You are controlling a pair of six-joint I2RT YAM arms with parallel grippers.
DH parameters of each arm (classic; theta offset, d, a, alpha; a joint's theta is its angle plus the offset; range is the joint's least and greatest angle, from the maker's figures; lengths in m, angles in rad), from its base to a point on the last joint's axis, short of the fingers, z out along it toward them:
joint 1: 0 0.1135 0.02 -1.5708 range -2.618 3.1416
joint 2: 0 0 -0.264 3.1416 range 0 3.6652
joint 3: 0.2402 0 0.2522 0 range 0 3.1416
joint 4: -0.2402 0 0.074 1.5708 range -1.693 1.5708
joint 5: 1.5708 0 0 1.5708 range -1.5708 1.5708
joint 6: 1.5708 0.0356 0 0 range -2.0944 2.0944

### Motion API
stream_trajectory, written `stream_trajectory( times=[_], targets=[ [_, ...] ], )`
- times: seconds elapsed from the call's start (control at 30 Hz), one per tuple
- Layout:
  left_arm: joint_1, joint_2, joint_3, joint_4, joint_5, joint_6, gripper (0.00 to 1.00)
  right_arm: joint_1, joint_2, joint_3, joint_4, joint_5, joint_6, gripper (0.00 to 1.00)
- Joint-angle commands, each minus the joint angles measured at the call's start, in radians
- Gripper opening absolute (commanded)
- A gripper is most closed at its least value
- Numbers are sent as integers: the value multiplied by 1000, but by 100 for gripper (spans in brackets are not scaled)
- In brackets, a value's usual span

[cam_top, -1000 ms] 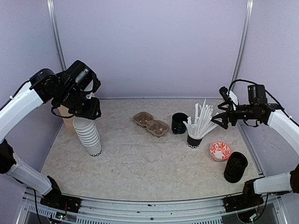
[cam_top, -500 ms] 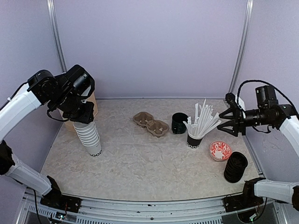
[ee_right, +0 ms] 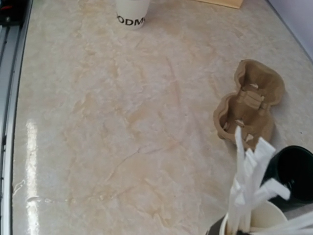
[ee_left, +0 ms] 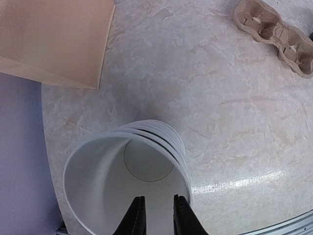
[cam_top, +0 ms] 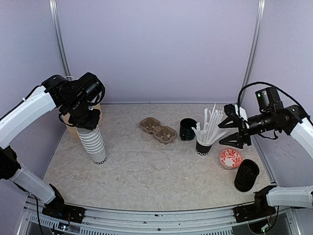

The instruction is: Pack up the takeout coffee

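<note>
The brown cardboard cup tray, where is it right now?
In the top view the brown cardboard tray lies near the middle of the table, just left of the black cup; the white cup stack stands farther left.

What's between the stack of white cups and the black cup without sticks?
A brown cardboard tray lies between the stack of white cups and that black cup; the top view shows it.

Black lettering "ODM", partly cut off, on white cup [ee_right: 132,12]

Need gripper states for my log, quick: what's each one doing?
Left gripper: nearly shut over the cup stack; grip cannot be told.
Right gripper: open, empty.
</note>
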Motion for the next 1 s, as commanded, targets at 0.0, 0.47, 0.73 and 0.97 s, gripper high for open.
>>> stream_trajectory(
  times=[0.0,0.47,0.73,0.97],
  targets=[
    [13,9,-16,31,29,28,21,34,14,32,26,39,15,68],
    [-21,18,69,22,31,0,27,40,38,17,46,46,11,69],
    [-21,45,12,8,18,-10,20,42,50,22,50,50,11,68],
    [-11,46,10,5,32,-5,12,44,54,15,57,55,10,68]
  ],
)
